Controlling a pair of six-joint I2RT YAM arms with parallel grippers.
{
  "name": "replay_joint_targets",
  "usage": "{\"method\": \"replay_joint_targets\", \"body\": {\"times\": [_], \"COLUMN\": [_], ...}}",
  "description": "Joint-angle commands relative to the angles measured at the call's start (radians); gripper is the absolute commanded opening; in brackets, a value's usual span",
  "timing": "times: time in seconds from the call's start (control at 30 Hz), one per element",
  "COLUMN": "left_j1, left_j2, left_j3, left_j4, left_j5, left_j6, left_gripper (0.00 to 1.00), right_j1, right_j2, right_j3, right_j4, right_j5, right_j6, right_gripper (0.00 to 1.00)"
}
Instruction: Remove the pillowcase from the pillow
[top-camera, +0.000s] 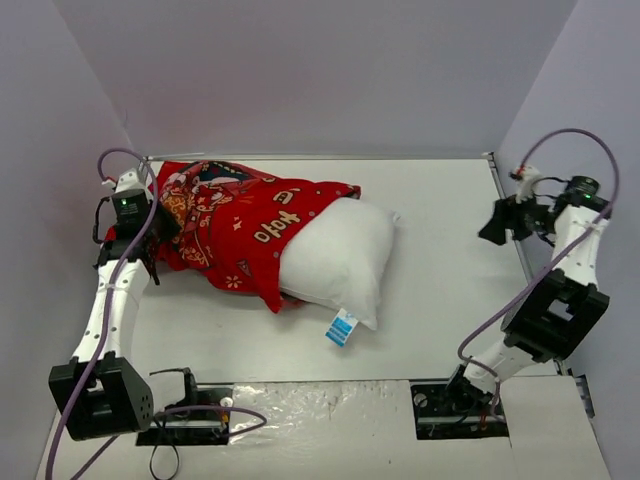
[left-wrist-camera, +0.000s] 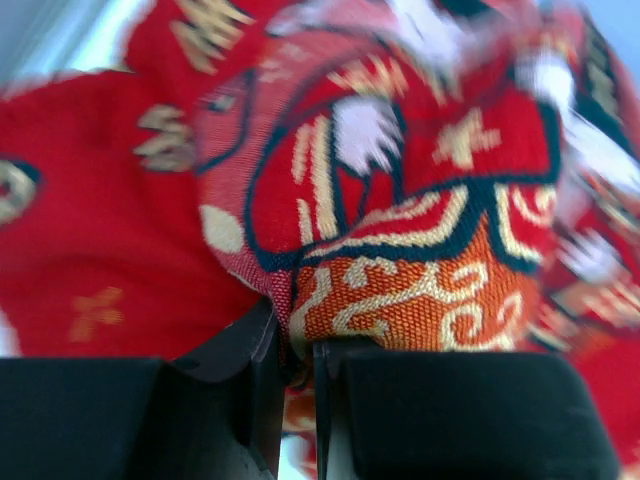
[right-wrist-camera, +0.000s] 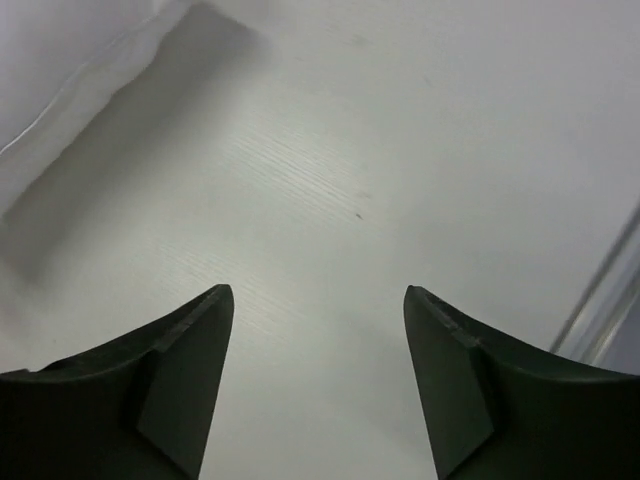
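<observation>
Pillowcase (top-camera: 235, 225) half off pillow (top-camera: 335, 262); left hand (left-wrist-camera: 297, 350) pinching it, right hand (right-wrist-camera: 318, 292) spread wide.

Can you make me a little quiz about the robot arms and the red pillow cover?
1. True or false: the right gripper is open and empty.
2. Fill in: the white pillow is partly ___ the red pillowcase.
3. The left gripper is pinching: A the pillowcase, B the pillow, C nothing.
Key: 1 true; 2 inside; 3 A.
</observation>
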Motion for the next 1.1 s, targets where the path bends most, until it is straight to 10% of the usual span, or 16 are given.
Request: {"method": "replay_joint_targets", "body": {"times": [0.0, 0.13, 0.37, 0.8, 0.9, 0.93, 0.97, 1.07], "left_j1": [-0.091, -0.106, -0.136, -0.145, -0.145, -0.144, -0.145, -0.133], "left_j2": [0.009, -0.025, -0.12, -0.267, -0.29, -0.298, -0.309, -0.333], "left_j3": [0.059, 0.016, -0.094, -0.22, -0.22, -0.218, -0.217, -0.22], "left_j4": [0.109, 0.089, 0.024, -0.027, -0.062, -0.072, -0.085, -0.093], "left_j5": [0.151, 0.199, 0.217, 0.217, 0.208, 0.197, 0.187, 0.151], "left_j6": [0.038, 0.046, 0.015, -0.08, -0.069, -0.065, -0.061, -0.066], "left_gripper": [0.02, 0.02, 0.02, 0.02, 0.02, 0.02, 0.02, 0.02], "right_j1": [0.207, 0.565, 0.821, 0.949, 0.932, 0.904, 0.886, 0.757], "right_j2": [-0.185, -0.318, -0.216, 0.08, 0.168, 0.17, 0.171, 0.205], "right_j3": [0.033, -0.05, -0.061, -0.185, -0.249, -0.27, -0.278, -0.266], "right_j4": [-0.148, 0.181, 0.566, 0.606, 0.641, 0.694, 0.698, 0.678], "right_j5": [0.013, 0.221, 0.558, 0.66, 0.57, 0.533, 0.519, 0.449], "right_j6": [-0.233, 0.119, 1.035, 1.191, 1.224, 1.219, 1.213, 1.201], "right_gripper": [0.67, 0.97, 1.0, 1.0, 0.67, 0.29, 0.11, 0.0]}}
